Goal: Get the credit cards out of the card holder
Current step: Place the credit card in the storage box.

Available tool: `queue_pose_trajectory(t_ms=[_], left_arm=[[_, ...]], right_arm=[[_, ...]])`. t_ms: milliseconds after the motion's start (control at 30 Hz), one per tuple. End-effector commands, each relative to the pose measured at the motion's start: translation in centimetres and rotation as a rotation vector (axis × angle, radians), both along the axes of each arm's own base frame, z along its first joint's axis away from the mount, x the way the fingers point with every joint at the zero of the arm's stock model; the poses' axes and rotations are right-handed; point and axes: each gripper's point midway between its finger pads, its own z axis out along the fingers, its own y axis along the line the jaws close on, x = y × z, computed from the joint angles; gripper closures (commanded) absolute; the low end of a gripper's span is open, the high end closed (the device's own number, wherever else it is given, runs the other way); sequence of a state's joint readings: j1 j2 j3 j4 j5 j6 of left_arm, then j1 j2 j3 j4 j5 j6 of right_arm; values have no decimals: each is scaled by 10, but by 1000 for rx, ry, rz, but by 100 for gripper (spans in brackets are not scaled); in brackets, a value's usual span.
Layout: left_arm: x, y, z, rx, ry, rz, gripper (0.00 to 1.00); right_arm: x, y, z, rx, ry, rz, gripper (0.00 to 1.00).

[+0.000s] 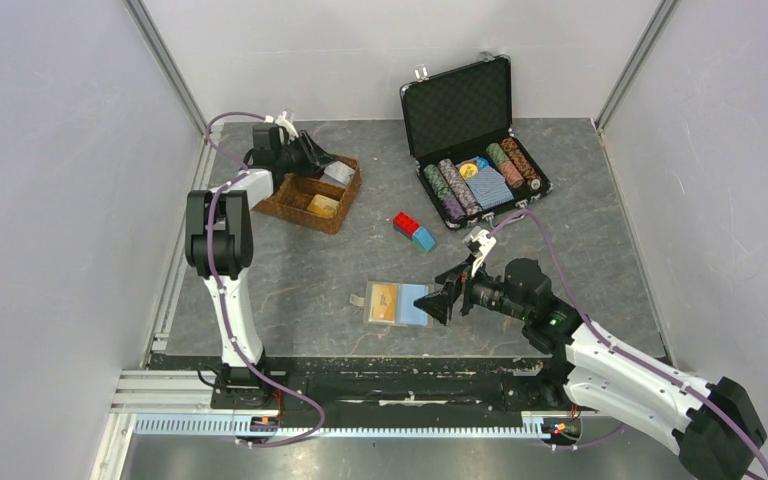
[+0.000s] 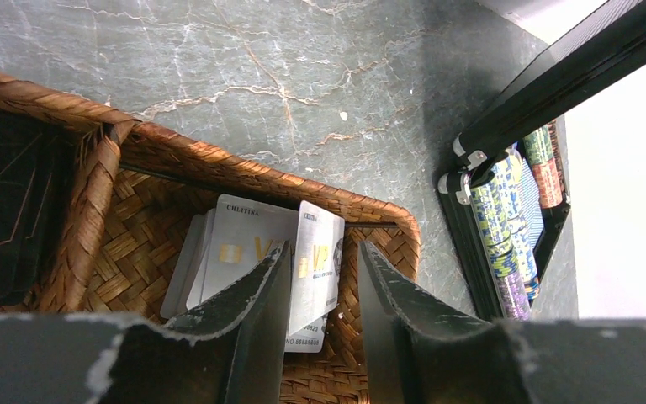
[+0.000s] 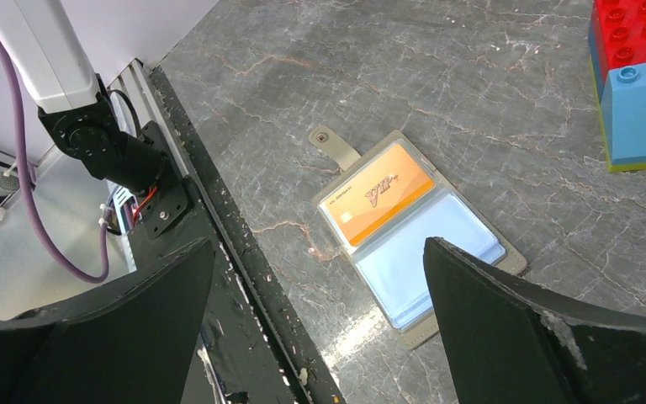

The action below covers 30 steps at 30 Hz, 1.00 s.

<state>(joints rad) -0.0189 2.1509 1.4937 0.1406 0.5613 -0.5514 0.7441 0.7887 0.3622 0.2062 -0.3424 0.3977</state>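
Note:
The grey-tan card holder (image 1: 371, 302) (image 3: 341, 154) lies open and flat near the table's front edge. It shows an orange-gold credit card (image 1: 384, 302) (image 3: 378, 192) in one half and light blue plastic sleeves in the other. My right gripper (image 1: 438, 300) (image 3: 317, 244) hovers open just right of it, holding nothing. My left gripper (image 1: 322, 160) (image 2: 323, 246) hangs over the wicker tray (image 1: 300, 190) (image 2: 219, 164), jaws apart. A silver card (image 2: 318, 252) lies loose below them beside another silver card (image 2: 235, 244).
A gold card (image 1: 322, 206) rests in the tray's near compartment. An open black chip case (image 1: 475, 140) (image 2: 505, 135) stands at the back right. Red and blue bricks (image 1: 413, 230) (image 3: 635, 84) sit mid-table. The black front rail (image 3: 219, 219) runs beside the holder.

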Motion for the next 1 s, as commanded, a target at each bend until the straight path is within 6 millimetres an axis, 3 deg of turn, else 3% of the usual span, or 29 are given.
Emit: queue_pose_trajectory(t_ms=[0, 967], left_arm=[[6, 6, 4, 62, -33, -6, 57], [1, 17, -7, 124, -12, 25, 53]], right_arm=[[3, 1, 14, 21, -48, -4, 2], [7, 5, 14, 9, -41, 1, 2]])
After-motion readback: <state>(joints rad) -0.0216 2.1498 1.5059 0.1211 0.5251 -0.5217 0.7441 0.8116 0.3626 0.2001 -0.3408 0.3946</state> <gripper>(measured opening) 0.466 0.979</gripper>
